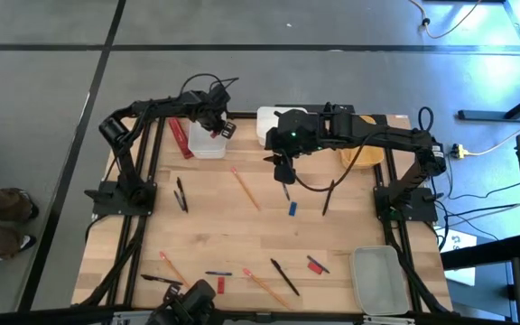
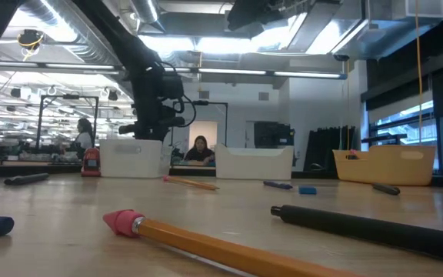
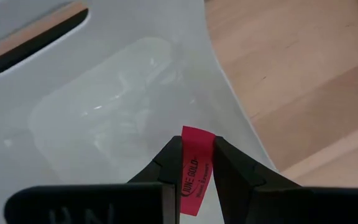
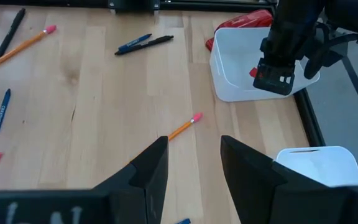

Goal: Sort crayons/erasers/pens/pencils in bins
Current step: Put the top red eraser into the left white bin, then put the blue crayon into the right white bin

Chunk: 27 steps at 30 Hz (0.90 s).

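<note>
My left gripper [image 3: 196, 163] is shut on a flat red eraser [image 3: 196, 174] with print on it. It hangs over the inside of the narrow white bin [image 1: 208, 142] at the table's far left, and also shows in the right wrist view [image 4: 272, 74]. My right gripper [image 4: 194, 163] is open and empty, above the table's middle [image 1: 283, 168], near the wider white bin [image 1: 271, 125]. An orange pencil [image 4: 185, 127] lies on the wood ahead of it. The yellow-orange bin [image 1: 366, 155] stands at the far right. The translucent grey bin [image 1: 377, 275] stands at the near right. My left gripper pinches the red eraser by its two narrow side edges between the two fingers. The eraser's free end [image 3: 197, 138] sticks out past the fingertips. The fingers point down into the narrow white bin. The eraser is lifted clear of the bin's floor [image 3: 110, 99].
A red box [image 1: 181, 138] lies beside the narrow white bin. Black pens [image 1: 181, 194], a pencil [image 1: 245, 188], a blue crayon [image 1: 292, 208] and another pen [image 1: 328, 199] lie mid-table. More pens, pencils and red erasers [image 1: 314, 264] lie near the near edge.
</note>
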{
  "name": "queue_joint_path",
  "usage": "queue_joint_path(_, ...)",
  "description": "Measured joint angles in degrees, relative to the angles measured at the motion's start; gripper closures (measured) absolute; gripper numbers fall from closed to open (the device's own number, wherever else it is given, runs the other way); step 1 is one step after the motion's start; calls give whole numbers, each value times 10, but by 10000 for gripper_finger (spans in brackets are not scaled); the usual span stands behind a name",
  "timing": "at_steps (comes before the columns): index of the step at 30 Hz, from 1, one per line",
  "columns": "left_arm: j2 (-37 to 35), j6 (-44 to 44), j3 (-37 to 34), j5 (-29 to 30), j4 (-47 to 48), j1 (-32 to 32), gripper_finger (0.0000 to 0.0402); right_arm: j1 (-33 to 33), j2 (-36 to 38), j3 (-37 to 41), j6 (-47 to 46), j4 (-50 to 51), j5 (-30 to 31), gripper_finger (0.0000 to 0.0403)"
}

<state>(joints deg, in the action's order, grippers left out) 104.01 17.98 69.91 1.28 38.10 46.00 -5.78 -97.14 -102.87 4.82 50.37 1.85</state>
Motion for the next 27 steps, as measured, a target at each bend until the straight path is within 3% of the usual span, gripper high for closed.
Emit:
queue_joint_path(7, 0, 29, 0, 4, 0, 0, 336, 0, 0, 0, -1, 0, 0, 253)
queue_joint_path(18, 0, 28, 0, 12, 0, 1, 254, 0, 0, 0, 0, 0, 0, 253)
queue_joint_path(27, -54, -8, 0, 7, 48, -6, 249, 0, 0, 0, 0, 1, 0, 253)
